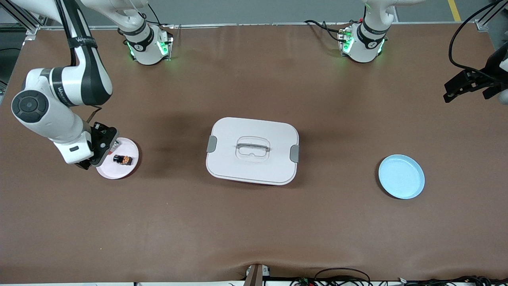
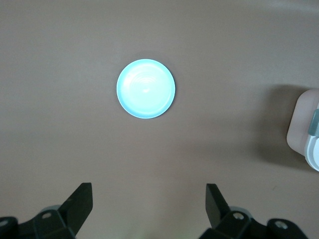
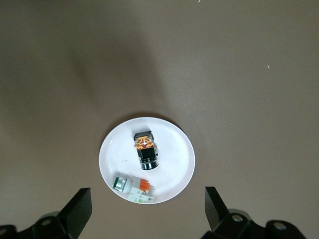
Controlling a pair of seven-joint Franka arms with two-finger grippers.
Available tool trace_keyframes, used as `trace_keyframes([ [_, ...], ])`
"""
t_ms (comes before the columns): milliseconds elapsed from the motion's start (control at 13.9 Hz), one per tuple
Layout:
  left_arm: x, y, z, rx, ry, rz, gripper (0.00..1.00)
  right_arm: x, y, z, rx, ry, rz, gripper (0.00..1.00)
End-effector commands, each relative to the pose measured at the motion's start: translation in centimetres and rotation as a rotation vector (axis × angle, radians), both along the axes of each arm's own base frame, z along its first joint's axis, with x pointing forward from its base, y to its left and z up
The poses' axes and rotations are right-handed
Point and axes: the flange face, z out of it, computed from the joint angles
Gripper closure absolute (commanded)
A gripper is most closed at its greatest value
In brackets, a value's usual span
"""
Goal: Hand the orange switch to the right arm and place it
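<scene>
A wide brown tabletop [image 1: 254,222] fills the scene, with two robot arm bases at its twelve o'clock edge.

At the centre sits the largest item, a white rectangular box [image 1: 252,151] with rounded corners, a recessed handle in its lid and a grey latch at each short end.

At about four o'clock from the box, toward the left arm's end of the tabletop, lies a pale blue round plate [image 1: 401,176] with nothing on it.

At nine o'clock from the box, toward the right arm's end, lies a smaller white plate [image 1: 119,167]. The right pincer [image 3: 144,211] hovers above this plate, its two dark fingers spread wide and holding nothing.

The left pincer [image 2: 149,209] hangs high over the left arm's end of the tabletop, looking down on the blue plate; its fingers are also spread wide and grip nothing.

On the white plate rests the orange switch [image 3: 145,149], a small black blocky part with orange markings on top, lying free near the plate's middle. Just beside it on the same plate lies a white-and-grey piece [image 3: 133,188] with a red-orange part, apart from the switch.
</scene>
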Motion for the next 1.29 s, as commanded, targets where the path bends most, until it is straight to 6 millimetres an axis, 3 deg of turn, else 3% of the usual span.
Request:
trace_keyframes([
  [0,-0.3,0.0,0.6,-0.008,0.004,-0.026,0.00,-1.0,1.4,2.5,0.055,0.010,-0.108,0.00],
  [431,-0.1,-0.6,-0.2,-0.011,0.022,-0.032,0.00,-0.3,2.0,8.8,0.091,0.017,-0.290,0.00],
  [574,0.3,-0.5,-0.6,-0.007,0.026,-0.032,0.00,-0.4,3.0,10.1,0.101,0.021,-0.332,0.00],
  [790,0.3,-0.2,-0.5,-0.009,0.025,-0.028,0.00,-0.8,4.1,11.6,0.087,0.030,-0.435,0.00],
  [1221,0.2,-0.5,-0.3,-0.013,0.021,-0.031,0.00,-1.2,4.5,12.9,0.075,0.011,-0.586,0.00],
])
